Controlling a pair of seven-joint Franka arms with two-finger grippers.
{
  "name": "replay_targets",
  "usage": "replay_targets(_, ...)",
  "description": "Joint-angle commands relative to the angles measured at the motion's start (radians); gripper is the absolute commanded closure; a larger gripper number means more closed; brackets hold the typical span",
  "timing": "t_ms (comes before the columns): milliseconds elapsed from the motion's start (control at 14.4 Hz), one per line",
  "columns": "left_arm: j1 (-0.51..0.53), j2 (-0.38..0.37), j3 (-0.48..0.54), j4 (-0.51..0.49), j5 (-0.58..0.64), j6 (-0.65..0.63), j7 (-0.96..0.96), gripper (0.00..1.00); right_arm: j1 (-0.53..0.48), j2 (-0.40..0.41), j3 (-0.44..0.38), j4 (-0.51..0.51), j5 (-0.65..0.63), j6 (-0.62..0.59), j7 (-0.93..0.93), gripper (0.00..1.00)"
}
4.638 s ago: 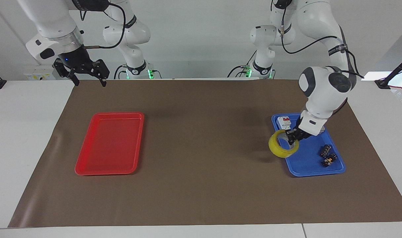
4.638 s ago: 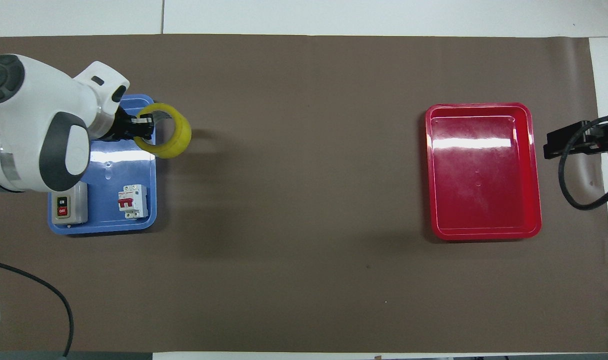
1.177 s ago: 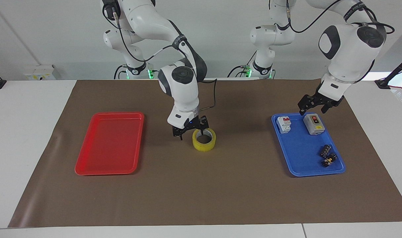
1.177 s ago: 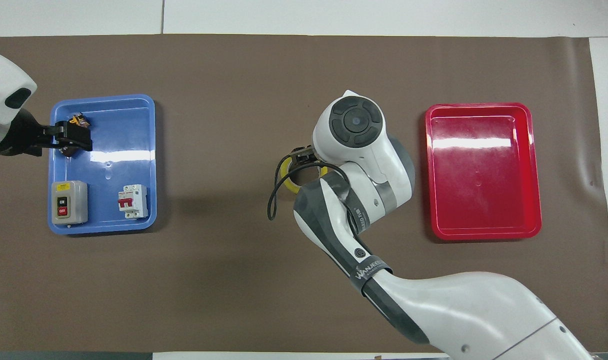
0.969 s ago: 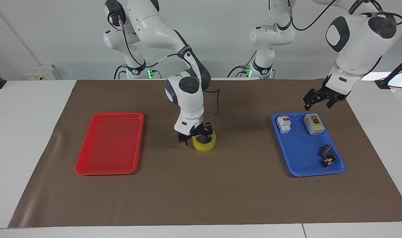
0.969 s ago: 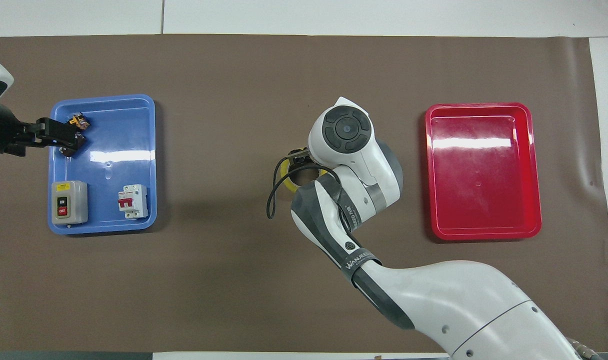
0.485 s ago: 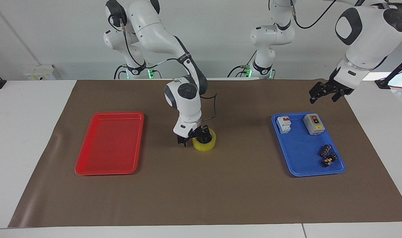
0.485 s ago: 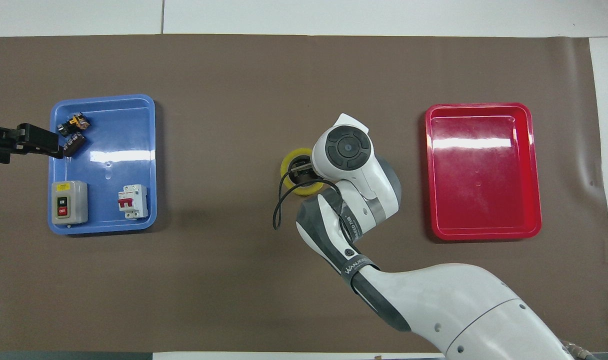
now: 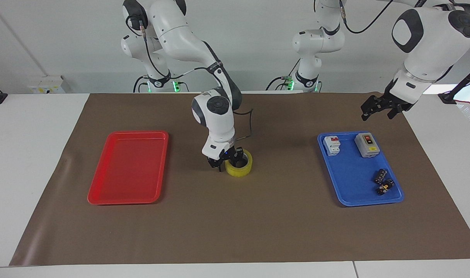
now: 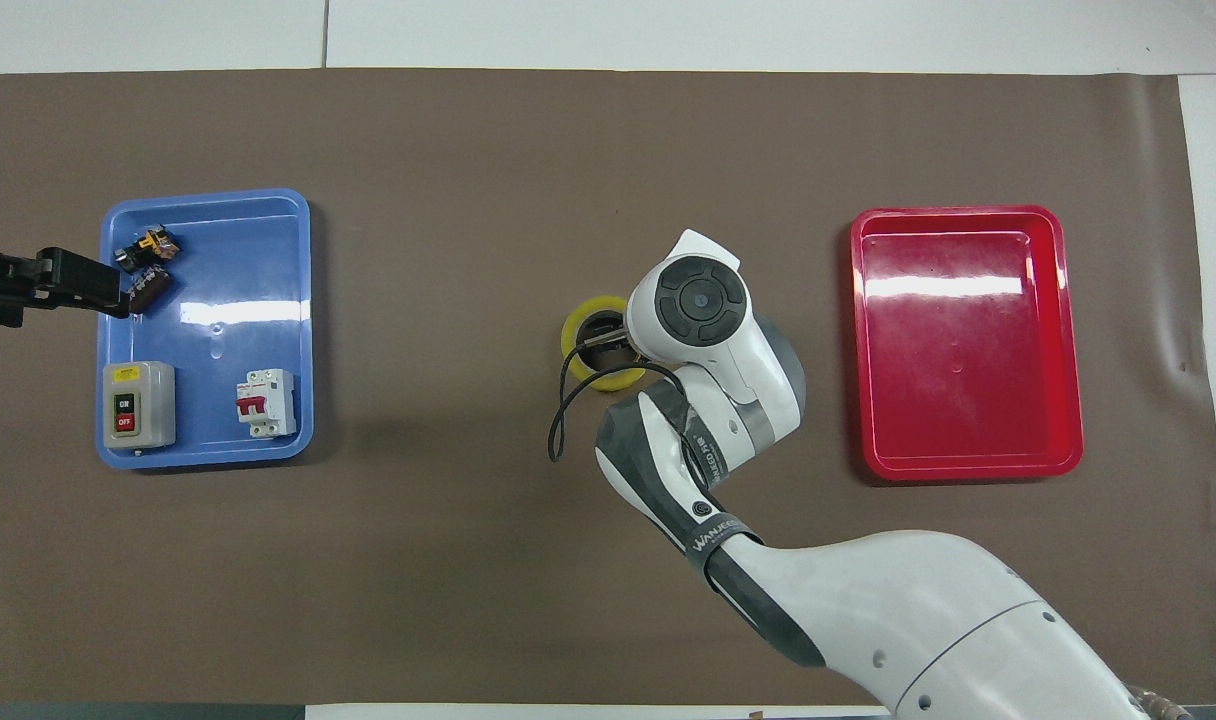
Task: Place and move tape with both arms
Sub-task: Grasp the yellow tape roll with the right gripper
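1. The tape [image 9: 239,163] lies flat on the brown mat [image 9: 235,231] near the middle of the table, between the red tray [image 9: 128,166] and the blue tray [image 9: 358,173].
2. The right gripper [image 9: 227,159] is down at the tape, with one finger inside the ring and one outside, astride the wall on the red tray's side. Whether the fingers have pinched the wall cannot be told.
3. The left gripper [image 9: 382,109] hangs in the air over the blue tray. Its fingers are spread apart and hold nothing.
4. In the blue tray lie a white breaker [image 9: 331,144], a grey switch box [image 9: 367,144] and small black connectors [image 9: 383,181].
5. The red tray has nothing in it.
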Motion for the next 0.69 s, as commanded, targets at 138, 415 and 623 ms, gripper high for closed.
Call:
replay_targets(138, 0.004, -0.014, -0.001, -0.013, -0.025, -0.007, 0.014, 0.0, -0.01, -0.026, 0.007, -0.018, 0.016, -0.026, -0.016, 1.0)
replay_targets(415, 0.004, -0.014, -0.001, -0.013, -0.025, -0.007, 0.012, 0.0, -0.02, -0.016, 0.002, 0.187, -0.002, -0.316, -0.013, 1.0)
replay_targets(623, 0.006, -0.014, -0.001, -0.013, -0.025, -0.007, 0.014, 0.0, -0.105, -0.075, -0.003, 0.219, -0.007, -0.441, -0.052, 1.0)
